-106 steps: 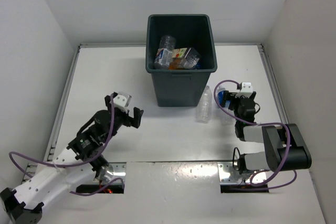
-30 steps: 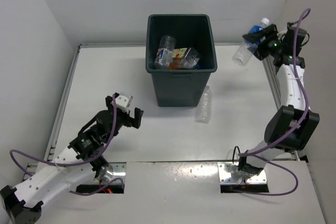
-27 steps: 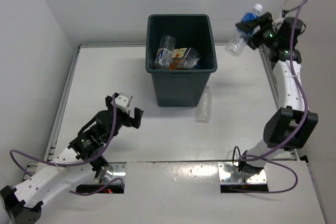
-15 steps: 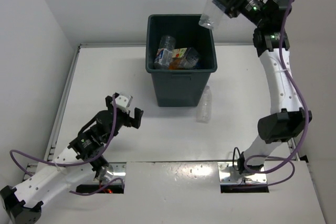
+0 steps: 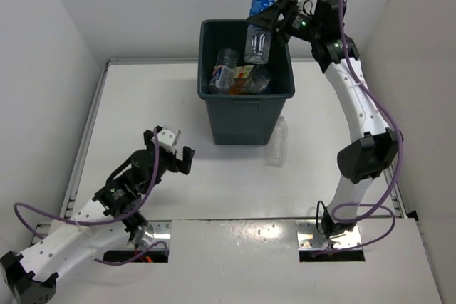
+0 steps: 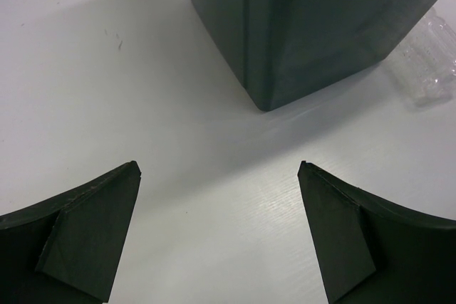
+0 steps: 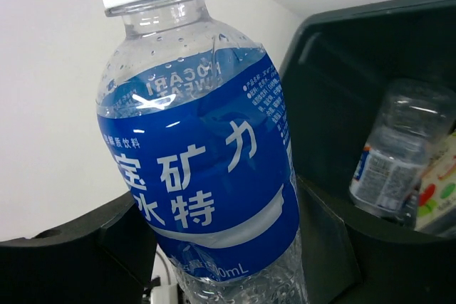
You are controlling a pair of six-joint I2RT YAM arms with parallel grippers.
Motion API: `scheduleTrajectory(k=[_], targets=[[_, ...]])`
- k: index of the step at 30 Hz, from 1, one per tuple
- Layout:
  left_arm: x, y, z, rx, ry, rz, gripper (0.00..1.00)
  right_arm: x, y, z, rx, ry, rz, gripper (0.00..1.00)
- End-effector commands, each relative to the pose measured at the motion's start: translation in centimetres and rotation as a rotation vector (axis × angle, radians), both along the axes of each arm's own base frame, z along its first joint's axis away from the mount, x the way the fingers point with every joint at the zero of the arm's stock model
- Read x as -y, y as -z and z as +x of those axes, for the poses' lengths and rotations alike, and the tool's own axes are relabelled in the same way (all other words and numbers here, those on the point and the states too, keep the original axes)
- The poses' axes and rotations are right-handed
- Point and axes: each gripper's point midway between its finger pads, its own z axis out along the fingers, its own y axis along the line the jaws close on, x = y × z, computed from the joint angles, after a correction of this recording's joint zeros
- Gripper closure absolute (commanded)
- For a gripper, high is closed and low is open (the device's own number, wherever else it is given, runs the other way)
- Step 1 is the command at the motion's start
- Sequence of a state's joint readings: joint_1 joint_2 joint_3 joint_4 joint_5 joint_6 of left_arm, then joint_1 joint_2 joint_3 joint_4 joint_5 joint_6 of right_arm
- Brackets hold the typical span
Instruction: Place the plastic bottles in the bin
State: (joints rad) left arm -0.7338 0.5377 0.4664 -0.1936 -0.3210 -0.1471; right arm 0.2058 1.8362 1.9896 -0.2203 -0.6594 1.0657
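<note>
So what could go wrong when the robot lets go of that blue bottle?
The blue bottle hangs in the right gripper close to the back rim of the bin. Dropped now, it might clip that rim and bounce out. It could also bounce off the bottles already piled inside.

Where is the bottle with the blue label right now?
In the top view the blue-labelled bottle is up in the air at the back right. The right gripper holds it over the back of the open bin.
</note>
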Motion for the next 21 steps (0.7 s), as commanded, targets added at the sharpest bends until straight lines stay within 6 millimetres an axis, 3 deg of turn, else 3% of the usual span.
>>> scheduleTrajectory(k=[1, 5, 7, 15, 16, 21], targets=[[0.5, -0.3, 0.1, 0.017, 0.013, -0.011, 0.00, 0.1, -3.6, -1.3, 0.113, 0.027, -0.058, 0.39], [0.5, -0.3, 0.1, 0.017, 0.013, -0.011, 0.00, 0.5, -3.6, -1.1, 0.116, 0.098, -0.120, 0.20], [0.5, -0.3, 0.1, 0.017, 0.013, -0.011, 0.00, 0.8, -3.7, -0.9, 0.121, 0.117, -0.130, 0.00], [0.6, -0.1, 0.1, 0.009, 0.022, -0.006, 0.00, 2.5, -4.6, -1.0, 0.155, 0.215, -0.188, 0.00], [0.6, -0.1, 0.1, 0.009, 0.022, -0.006, 0.00, 3.0, -4.2, -0.6, 0.149, 0.247, -0.214, 0.00], [0.6, -0.1, 0.1, 0.009, 0.022, -0.006, 0.00, 5.9, -5.5, -1.4, 0.213, 0.442, -0.330, 0.00]])
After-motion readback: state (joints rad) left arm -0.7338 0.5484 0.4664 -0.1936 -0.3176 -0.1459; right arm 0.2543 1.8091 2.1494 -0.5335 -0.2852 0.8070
